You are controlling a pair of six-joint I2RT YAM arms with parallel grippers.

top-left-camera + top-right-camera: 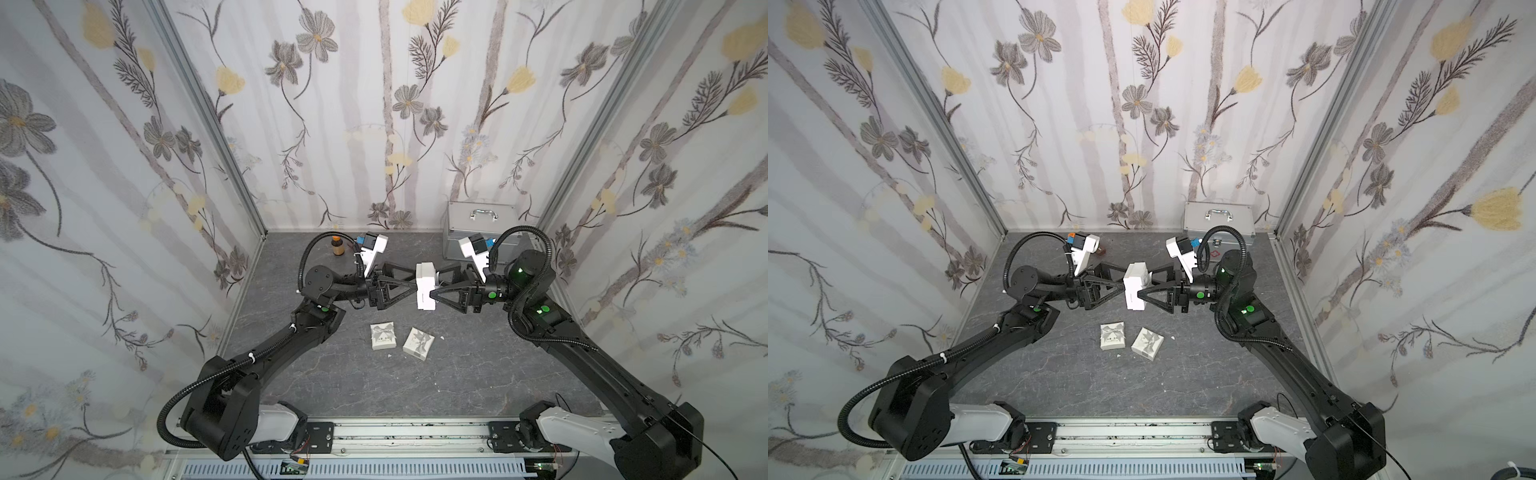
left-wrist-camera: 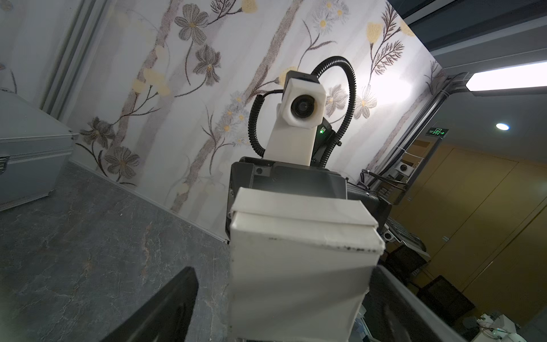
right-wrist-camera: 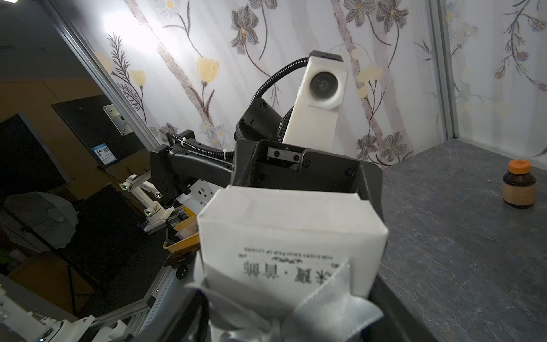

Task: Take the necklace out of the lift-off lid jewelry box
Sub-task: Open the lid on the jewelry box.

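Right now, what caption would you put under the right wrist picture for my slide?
Right gripper holding up a white jewelry box with a silver bow, facing the left gripper.

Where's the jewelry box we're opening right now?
In both top views the jewelry box hangs mid-air at centre, gripped by the right gripper, the left gripper at its other end, beyond two small white boxes on the table.

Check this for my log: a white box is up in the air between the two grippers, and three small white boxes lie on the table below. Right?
Wrong count: only two small white boxes lie on the table below, as both top views show. The rest holds.
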